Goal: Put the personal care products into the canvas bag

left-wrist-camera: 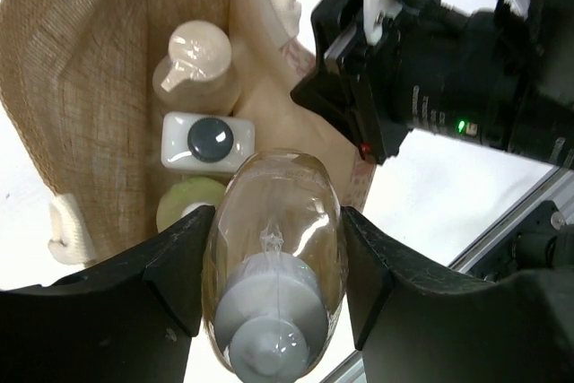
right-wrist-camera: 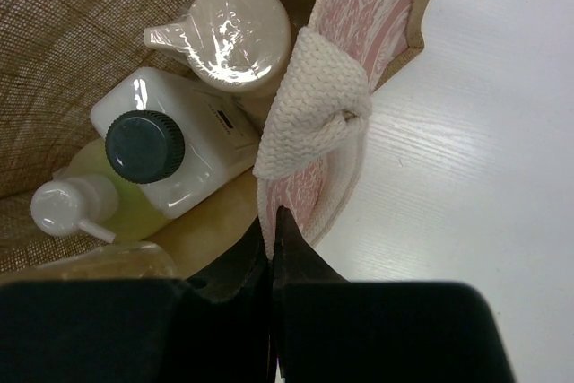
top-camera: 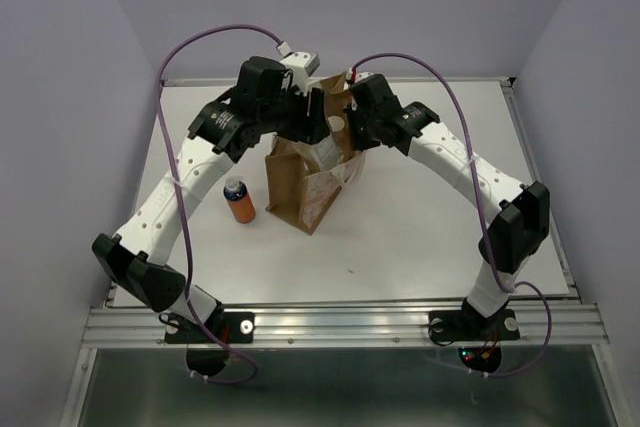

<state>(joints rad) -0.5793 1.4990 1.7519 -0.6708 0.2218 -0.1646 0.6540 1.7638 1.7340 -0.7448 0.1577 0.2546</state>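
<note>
The canvas bag (top-camera: 300, 187) stands upright at the table's middle. My left gripper (left-wrist-camera: 275, 230) is shut on the amber bottle with white cap (left-wrist-camera: 273, 266) and holds it over the bag's open mouth (left-wrist-camera: 90, 87). Inside the bag lie the beige bottle (left-wrist-camera: 197, 56), the translucent white bottle with black cap (left-wrist-camera: 208, 141) and the yellow-green bottle (left-wrist-camera: 184, 204); all three also show in the right wrist view. My right gripper (right-wrist-camera: 272, 220) is shut on the bag's rim (right-wrist-camera: 296, 195) below its white handle (right-wrist-camera: 314, 96). The orange bottle with dark blue cap (top-camera: 238, 200) stands on the table left of the bag.
The right arm's black wrist (left-wrist-camera: 448, 69) is close beside the bag mouth in the left wrist view. The white table (top-camera: 420, 227) ends at a metal rail (top-camera: 340, 322) in front, with walls on both sides.
</note>
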